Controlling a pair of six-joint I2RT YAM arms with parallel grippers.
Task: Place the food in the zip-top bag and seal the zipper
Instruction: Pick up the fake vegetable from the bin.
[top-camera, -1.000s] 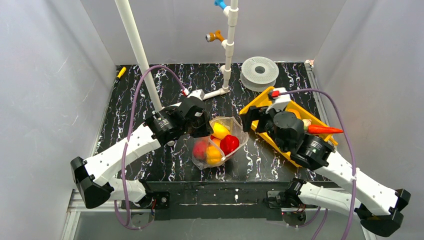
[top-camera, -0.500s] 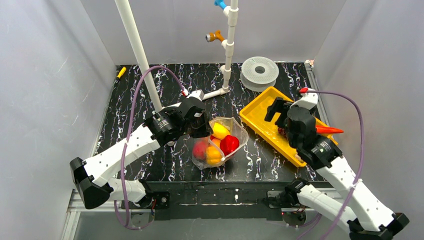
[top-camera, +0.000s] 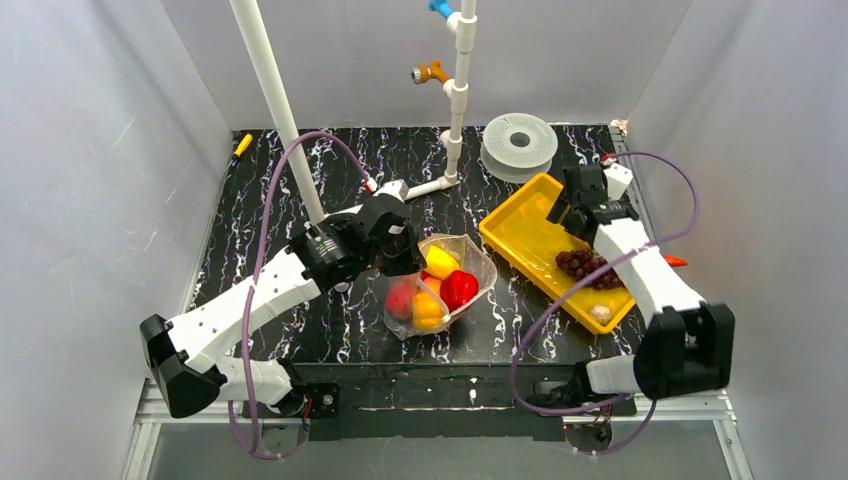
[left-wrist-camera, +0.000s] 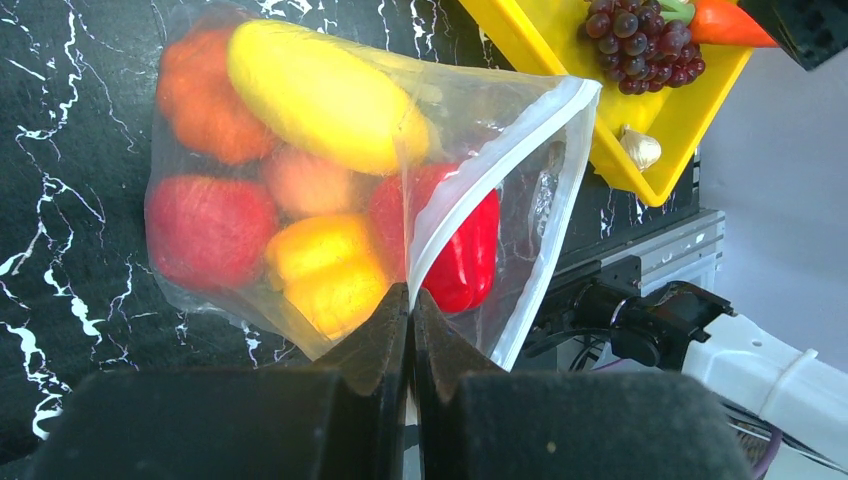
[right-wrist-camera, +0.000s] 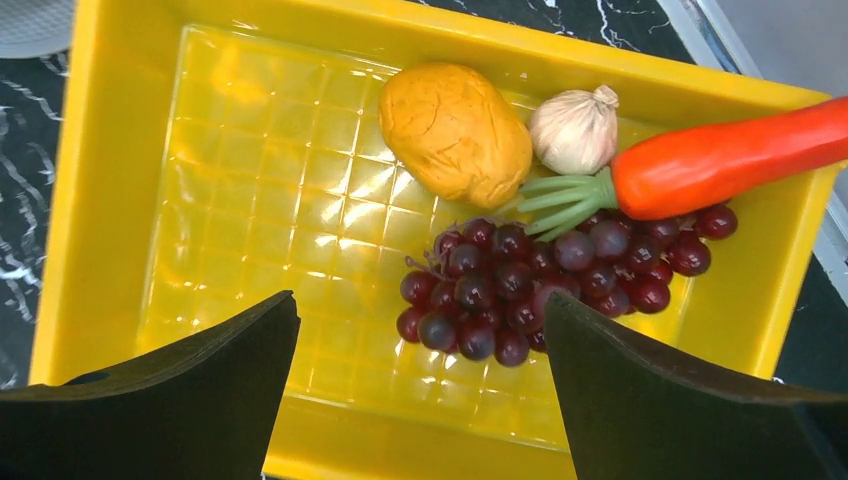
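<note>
Lying mid-way on the black marbled table (top-camera: 230, 230): clear floppy plastic zip-top bag (left-wrist-camera: 520, 200), mouth open, whitish zipper strip (left-wrist-camera: 495, 165) unjoined. Inside it: glossy red, yellow and orange toy food (left-wrist-camera: 320, 90). Left pincer (left-wrist-camera: 410, 300): jaws pressed tight on the bag's lip. Right pincer (right-wrist-camera: 420, 320): spread wide, empty, above yellow rectangular plastic tray (right-wrist-camera: 120, 200) beside the bag. Tray holds purple grape bunch (right-wrist-camera: 540, 275), orange carrot (right-wrist-camera: 720, 160), white garlic bulb (right-wrist-camera: 575, 125), orange-brown lump (right-wrist-camera: 455, 130). Behind: grey spool (top-camera: 518, 145), white PVC pipe (top-camera: 272, 100).

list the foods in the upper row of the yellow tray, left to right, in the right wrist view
orange lumpy food → garlic bulb → carrot
</note>
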